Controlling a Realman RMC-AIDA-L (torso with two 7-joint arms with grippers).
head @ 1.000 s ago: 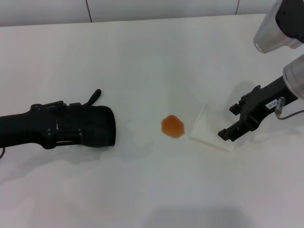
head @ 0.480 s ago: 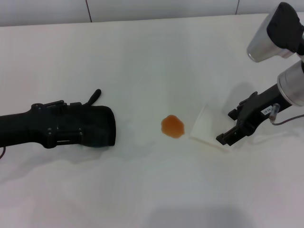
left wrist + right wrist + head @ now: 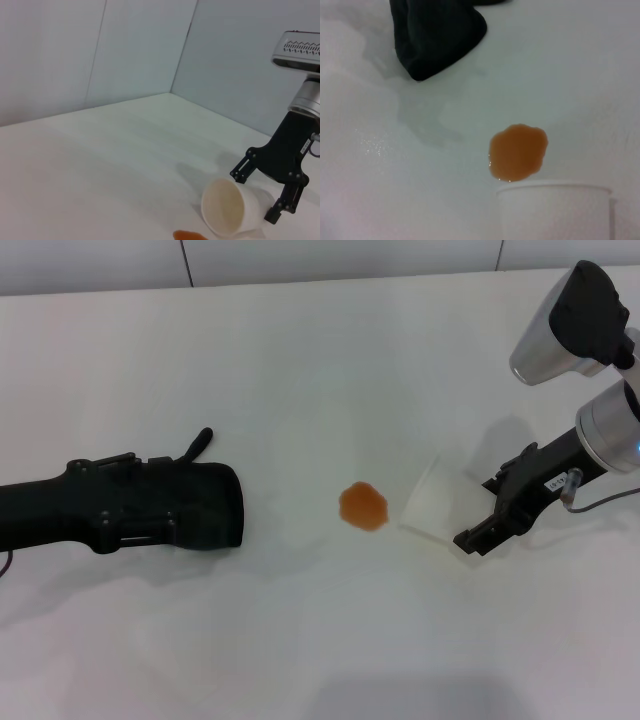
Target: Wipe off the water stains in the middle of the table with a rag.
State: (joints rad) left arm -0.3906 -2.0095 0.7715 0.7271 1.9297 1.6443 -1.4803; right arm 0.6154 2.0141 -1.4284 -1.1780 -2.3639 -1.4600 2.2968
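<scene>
The water stain [image 3: 363,507], a small orange-amber blot, lies in the middle of the white table [image 3: 320,360]; it also shows in the right wrist view [image 3: 517,151] and at the edge of the left wrist view [image 3: 189,235]. The black rag [image 3: 205,505] lies left of it as a lump with a thin tab, at the tip of my left arm, whose gripper [image 3: 125,512] is held above the table. The rag also shows in the right wrist view [image 3: 437,35]. My right gripper [image 3: 478,510] is open, its fingers straddling the base end of a tipped white paper cup [image 3: 435,505].
The paper cup [image 3: 232,207] lies on its side just right of the stain, its mouth toward the stain; its rim shows in the right wrist view [image 3: 555,200]. A wall stands along the table's far edge [image 3: 300,260]. My right arm's silver link [image 3: 560,325] hangs at the far right.
My right gripper has shifted slightly left and toward the front along the cup, and the silver link has moved left. The cup, stain, rag and left arm have not moved.
</scene>
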